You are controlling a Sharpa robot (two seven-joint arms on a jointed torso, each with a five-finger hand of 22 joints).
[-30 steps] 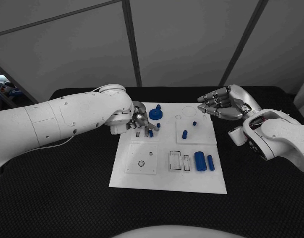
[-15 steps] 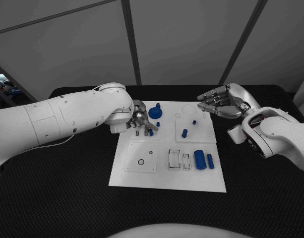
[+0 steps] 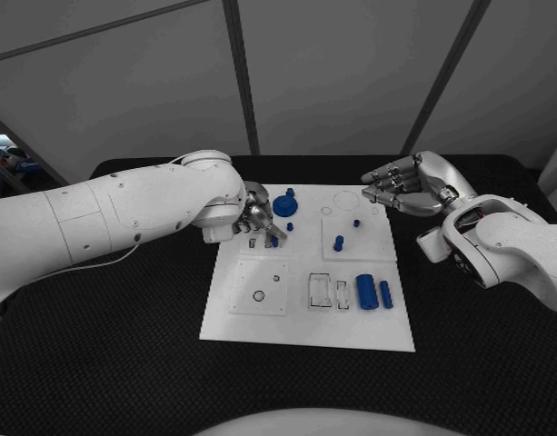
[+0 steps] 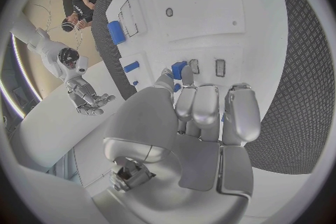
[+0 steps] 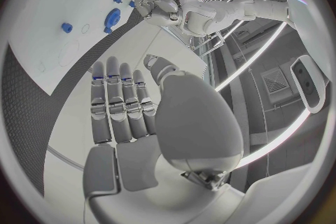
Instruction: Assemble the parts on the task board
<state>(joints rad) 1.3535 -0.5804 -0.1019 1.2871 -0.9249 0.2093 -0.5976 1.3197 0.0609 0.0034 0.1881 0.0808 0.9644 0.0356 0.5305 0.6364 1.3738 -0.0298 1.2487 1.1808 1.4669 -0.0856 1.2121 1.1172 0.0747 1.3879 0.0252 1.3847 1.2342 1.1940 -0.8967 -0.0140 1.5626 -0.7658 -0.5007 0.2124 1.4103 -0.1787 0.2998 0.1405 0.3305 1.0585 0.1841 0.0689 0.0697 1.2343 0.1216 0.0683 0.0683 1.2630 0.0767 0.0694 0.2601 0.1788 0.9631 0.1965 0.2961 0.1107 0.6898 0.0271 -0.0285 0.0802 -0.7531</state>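
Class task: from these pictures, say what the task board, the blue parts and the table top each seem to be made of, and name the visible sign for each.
Task board: probably rigid plastic, matte white, flat with crisp cut-out recesses. Blue parts, such as the large cylinder: likely moulded or printed plastic, uniformly coloured with a dull sheen. Table top: black, finely patterned; a textured rubber or foam mat, judging by the raised diamond pattern in the left wrist view.

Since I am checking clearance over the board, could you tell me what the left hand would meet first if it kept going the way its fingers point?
Probably the small blue part just beyond the left hand, standing on the task board; depth is unclear.
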